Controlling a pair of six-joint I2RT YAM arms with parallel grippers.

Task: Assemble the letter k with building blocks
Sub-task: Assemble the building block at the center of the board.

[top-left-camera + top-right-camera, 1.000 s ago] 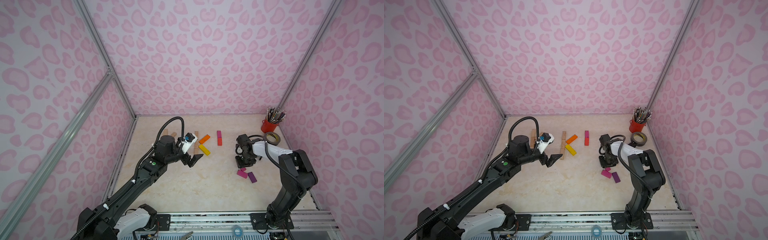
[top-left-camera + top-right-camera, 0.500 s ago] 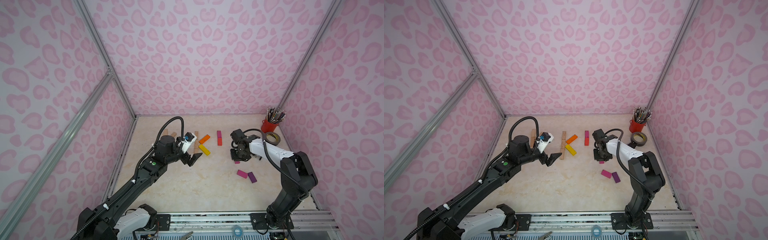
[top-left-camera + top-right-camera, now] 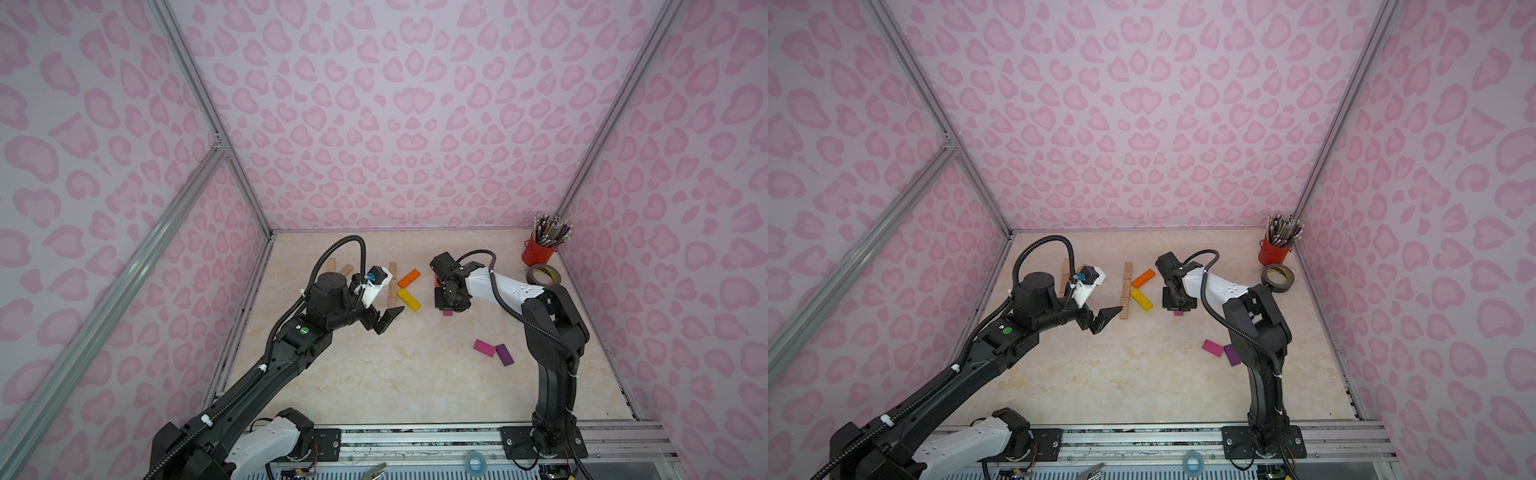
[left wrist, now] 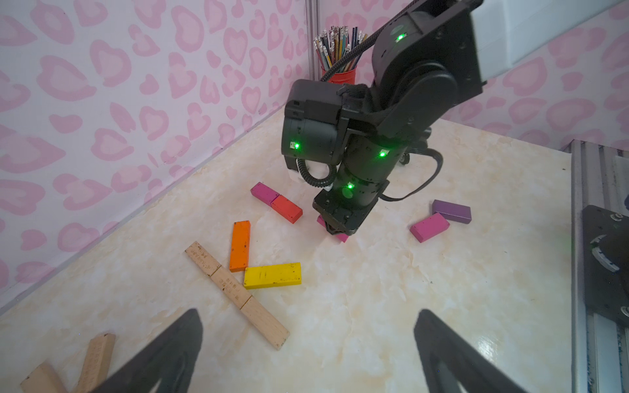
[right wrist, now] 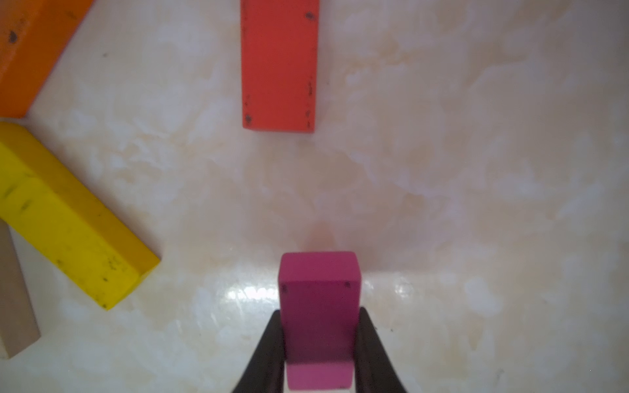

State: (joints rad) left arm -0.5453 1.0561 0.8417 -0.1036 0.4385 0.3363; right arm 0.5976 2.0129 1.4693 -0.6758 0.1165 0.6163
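Note:
My right gripper (image 5: 320, 340) is shut on a magenta block (image 5: 319, 306), held level just above the table (image 3: 447, 313), near the red block (image 5: 278, 64). In the left wrist view the red block (image 4: 286, 209) lies end to end with another magenta block (image 4: 264, 193). A long line of plain wooden blocks (image 3: 392, 286) has an orange block (image 3: 409, 277) and a yellow block (image 3: 408, 300) angled off its right side. My left gripper (image 3: 384, 320) hovers open and empty near that line's near end (image 4: 265, 323).
A magenta block (image 3: 484, 348) and a purple block (image 3: 504, 354) lie together at the near right. Two loose wooden blocks (image 4: 95, 360) sit left of the line. A red cup of pencils (image 3: 1273, 251) and a grey tape roll (image 3: 1277, 277) stand in the far right corner.
My right gripper closed on a magenta block beside the magenta and purple pair, then carried it left and farther back, toward the red block. The left arm has barely moved.

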